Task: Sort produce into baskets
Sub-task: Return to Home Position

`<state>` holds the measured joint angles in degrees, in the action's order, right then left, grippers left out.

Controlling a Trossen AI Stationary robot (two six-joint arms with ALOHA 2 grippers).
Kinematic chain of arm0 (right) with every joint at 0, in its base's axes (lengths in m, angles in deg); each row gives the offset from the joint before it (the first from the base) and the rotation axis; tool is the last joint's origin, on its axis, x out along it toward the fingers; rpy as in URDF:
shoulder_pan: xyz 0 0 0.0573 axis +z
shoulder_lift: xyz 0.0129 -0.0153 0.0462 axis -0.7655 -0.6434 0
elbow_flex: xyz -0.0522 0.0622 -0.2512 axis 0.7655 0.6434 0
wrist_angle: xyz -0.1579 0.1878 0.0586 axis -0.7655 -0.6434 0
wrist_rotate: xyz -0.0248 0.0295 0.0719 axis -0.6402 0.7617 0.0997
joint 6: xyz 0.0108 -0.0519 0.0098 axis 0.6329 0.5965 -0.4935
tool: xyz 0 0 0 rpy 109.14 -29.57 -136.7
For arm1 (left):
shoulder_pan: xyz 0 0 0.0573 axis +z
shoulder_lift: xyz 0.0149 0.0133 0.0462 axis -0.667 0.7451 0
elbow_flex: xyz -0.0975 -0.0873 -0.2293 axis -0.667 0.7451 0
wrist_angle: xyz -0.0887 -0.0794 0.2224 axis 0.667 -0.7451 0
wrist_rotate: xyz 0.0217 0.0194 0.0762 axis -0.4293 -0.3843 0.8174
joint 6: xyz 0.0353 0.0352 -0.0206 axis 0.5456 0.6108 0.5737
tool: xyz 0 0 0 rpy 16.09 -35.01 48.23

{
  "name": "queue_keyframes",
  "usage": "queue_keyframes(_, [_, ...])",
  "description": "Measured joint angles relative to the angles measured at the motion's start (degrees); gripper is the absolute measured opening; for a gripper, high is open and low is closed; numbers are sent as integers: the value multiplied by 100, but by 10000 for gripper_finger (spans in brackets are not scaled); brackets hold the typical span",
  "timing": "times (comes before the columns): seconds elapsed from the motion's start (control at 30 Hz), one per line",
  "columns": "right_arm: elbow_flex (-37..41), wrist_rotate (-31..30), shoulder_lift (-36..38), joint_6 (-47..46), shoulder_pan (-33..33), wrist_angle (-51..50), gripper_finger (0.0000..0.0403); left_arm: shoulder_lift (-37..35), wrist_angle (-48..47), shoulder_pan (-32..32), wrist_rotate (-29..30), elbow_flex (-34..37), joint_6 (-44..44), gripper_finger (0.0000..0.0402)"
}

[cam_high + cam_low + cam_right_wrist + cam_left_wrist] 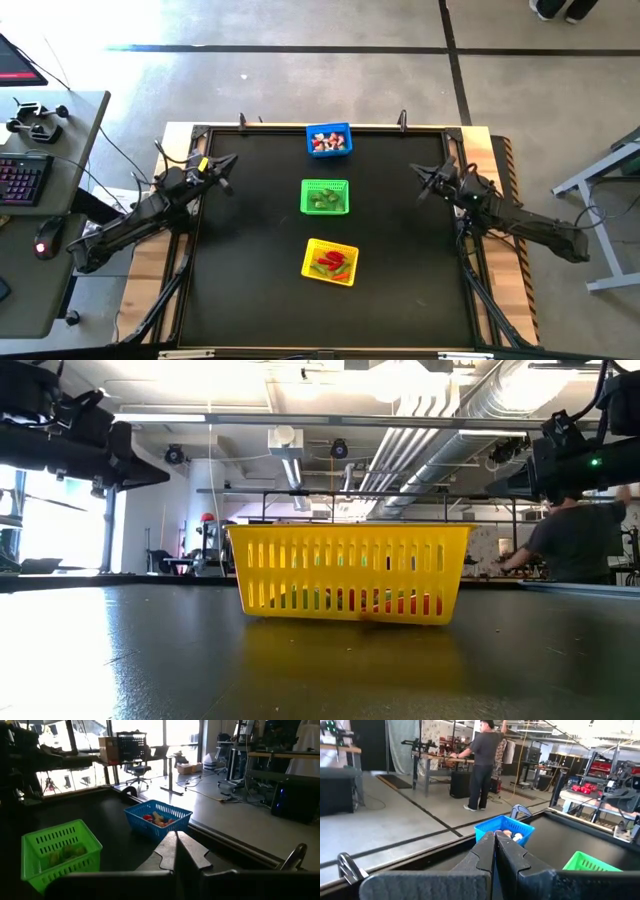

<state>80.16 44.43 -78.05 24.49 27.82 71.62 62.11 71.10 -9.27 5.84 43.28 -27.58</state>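
The black desk [260,250] is seen bare of loose pieces, so the sorting is judged finished, with only the parking of the arms left to do. The left claw [495,837] is held above the desk's left edge and the right claw [176,837] above its right edge. Both are closed finger to finger, and nothing is gripped. Three baskets are lined down the middle, well apart from both arms: the blue basket [328,140] at the far rim, the green basket [325,196] at the centre, the yellow basket [331,261] nearer. Wide open room is left on either side. The produce is kept inside them: white-and-red bits [327,143] in blue, green bits [323,201] in green, red chillies [333,263] in yellow.
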Motion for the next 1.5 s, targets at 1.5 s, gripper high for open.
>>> queue_keyframes(1.5, [2,17,-271,-134,0,9,0,103,8,4,-44,0,-152,0])
